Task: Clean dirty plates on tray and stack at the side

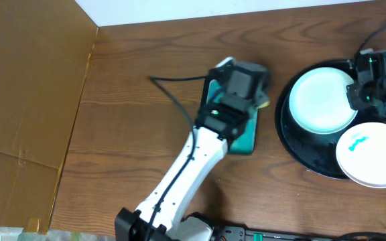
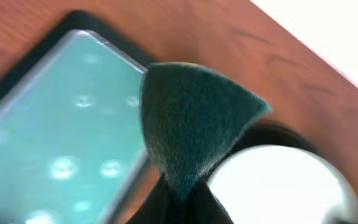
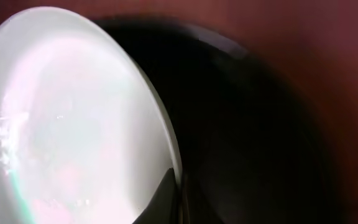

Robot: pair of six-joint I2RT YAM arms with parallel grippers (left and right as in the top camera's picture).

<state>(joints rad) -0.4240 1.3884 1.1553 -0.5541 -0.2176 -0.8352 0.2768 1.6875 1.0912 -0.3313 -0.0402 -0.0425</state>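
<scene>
Nearest, at the tabletop's [image 1: 126, 134] front edge, the base of the left arm [image 1: 179, 174] is seen, and the white arm is stretched away over the brown wood. To the right, a smeared plate [image 1: 380, 164] is laid over the near right rim of the black tray [image 1: 293, 144], partly inside it and partly past its edge; a small turquoise smear [image 1: 357, 140] is carried on its white face. Farther in, a small teal tray [image 2: 61, 130] with a black edge is set on the tabletop just left of the black tray, and pale round spots are scattered over its floor. The left pincer [image 2: 180, 196] is held above it, pressed together on a dark green scouring pad [image 2: 191, 118], which is fanned out past the fingertips. Inside the black tray, toward its far side, a second plate [image 1: 320, 100] is found, white and glossy, with no smear made out on it. Its right rim is clamped by the right pincer [image 3: 173, 199], the dark fingers [image 3: 157, 202] being closed over the edge; from the wrist view the plate appears tilted, though whether it is lifted clear of the tray floor cannot be told. A black cable [image 1: 173, 97] is draped across the wood beside the left arm. At the far left a sheet of brown cardboard [image 1: 25, 80] is laid, and a white wall [image 1: 213, 10] is seen beyond.
</scene>
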